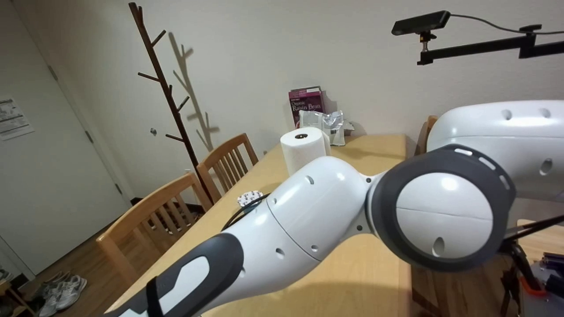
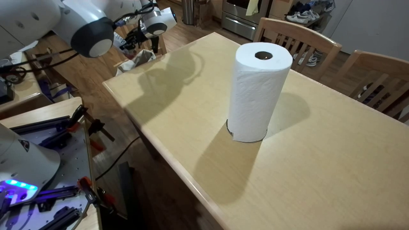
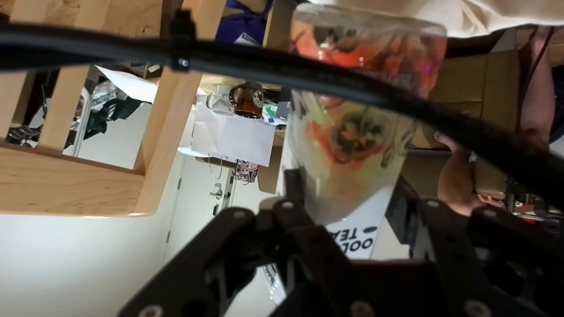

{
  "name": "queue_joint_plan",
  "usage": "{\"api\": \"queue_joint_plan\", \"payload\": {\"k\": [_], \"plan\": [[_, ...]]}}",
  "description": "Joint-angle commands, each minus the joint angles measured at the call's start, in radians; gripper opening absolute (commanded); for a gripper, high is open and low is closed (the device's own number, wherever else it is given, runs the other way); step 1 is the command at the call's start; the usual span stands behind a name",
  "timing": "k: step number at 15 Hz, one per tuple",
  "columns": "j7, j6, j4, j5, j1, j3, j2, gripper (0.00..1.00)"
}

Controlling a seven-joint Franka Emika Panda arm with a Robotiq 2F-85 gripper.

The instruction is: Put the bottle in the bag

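Note:
The bottle (image 3: 352, 132), white with red markings and black lettering, stands between the two fingers of my gripper (image 3: 346, 198) in the wrist view. The fingers are opening around it. A cable crosses in front of it. In an exterior view the gripper (image 2: 137, 40) and the bottle (image 2: 119, 41) are beside the table's edge. The pale cloth bag (image 2: 140, 60) is just below the gripper there. In the wrist view the bag (image 3: 484, 15) shows at the top edge, near the bottle's far end. Its inside is hidden.
The wooden table (image 2: 191, 105) bears a paper-towel roll (image 2: 255, 95). A small patterned cup (image 1: 250, 198), a cereal box (image 1: 307, 103) and a silver pouch (image 1: 324, 123) are also on it. Wooden chairs (image 1: 154, 211) line one side. A person's leg (image 3: 458, 176) shows in the wrist view.

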Motion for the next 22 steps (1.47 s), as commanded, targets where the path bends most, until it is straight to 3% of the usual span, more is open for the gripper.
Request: {"api": "queue_joint_plan", "payload": {"k": [1, 4, 6, 12, 14, 22], "plan": [[0.007, 0.012, -0.017, 0.032, -0.019, 0.015, 0.009, 0.76], [-0.001, 0.018, -0.02, 0.037, -0.023, 0.014, 0.011, 0.96], [-0.001, 0.011, -0.01, 0.041, -0.025, 0.015, 0.012, 1.0], [0.008, 0.008, -0.001, 0.034, -0.028, 0.005, -0.006, 1.0], [0.077, -0.021, 0.008, -0.037, 0.002, -0.053, -0.069, 1.0], [0.256, -0.199, 0.041, -0.225, 0.078, -0.151, -0.285, 1.0]]}}
